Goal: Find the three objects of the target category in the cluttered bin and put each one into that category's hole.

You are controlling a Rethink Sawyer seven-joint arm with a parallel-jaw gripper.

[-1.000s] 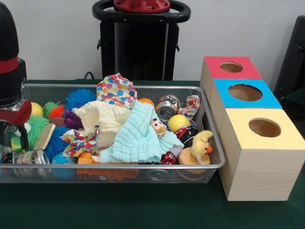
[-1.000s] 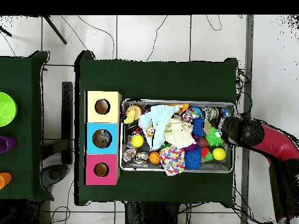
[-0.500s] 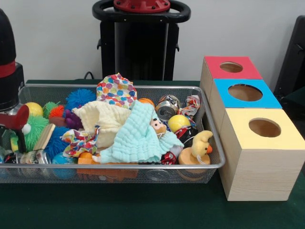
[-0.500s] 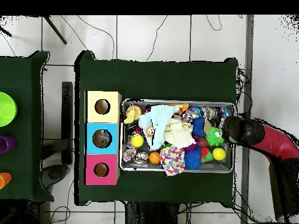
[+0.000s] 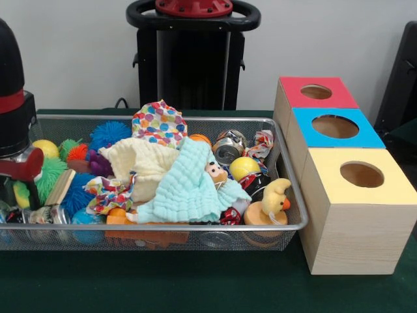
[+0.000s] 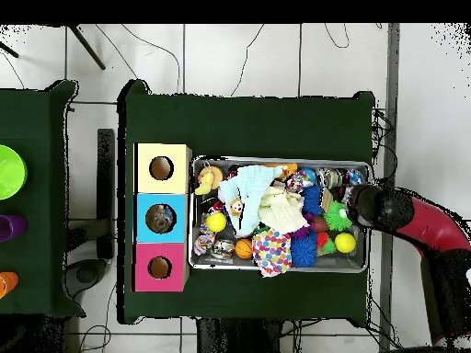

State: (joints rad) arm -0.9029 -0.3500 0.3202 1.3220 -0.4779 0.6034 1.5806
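Front view: bin (image 5: 287, 227) left, three boxes (image 5: 357, 215) in a row touching its right end, a hole (image 5: 335, 126) in the top of each box. Cloths (image 5: 186, 186) heaped mid-bin over toys; can (image 5: 228, 149) behind them; duck (image 5: 273, 202) at front right corner. Arm (image 5: 14, 117) over bin's left end.

arm (image 5: 12, 98) — black rounded shell, red band, red bracket below; overhead — red link, black joints.
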